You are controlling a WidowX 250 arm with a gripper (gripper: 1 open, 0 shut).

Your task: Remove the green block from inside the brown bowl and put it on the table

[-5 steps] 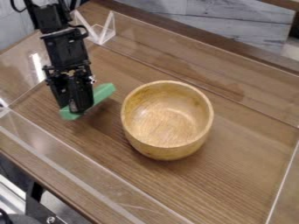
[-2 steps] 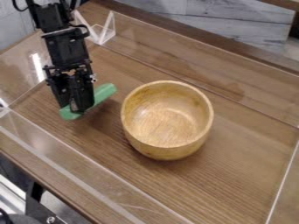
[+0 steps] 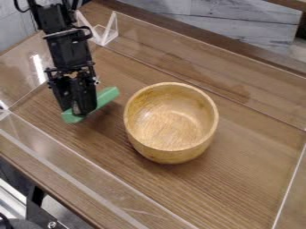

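Single overhead-oblique view. The black gripper is at the left of the surface, pointing steeply downward, its body angled in from the upper left corner. Jaws are clamped on the green block: the dark fingers cover the block's lower left part, and only its upper right end plus a small strip near the fingertips show.

Green block: outside the brown bowl, just to the bowl's left, not touching its rim. The block lies low, at or against the wood-grain top; cannot tell from this angle whether its underside is fully in contact or slightly lifted. Its long axis runs diagonally, lower left to upper right.

Brown bowl: upright near the middle of the surface, interior empty, grain visible on the inner wall, thick rim intact.

Clear low walls run along the edges of the surface, with reflections on the near and left panels. A small transparent angled piece stands toward the back left, well apart from gripper and bowl.
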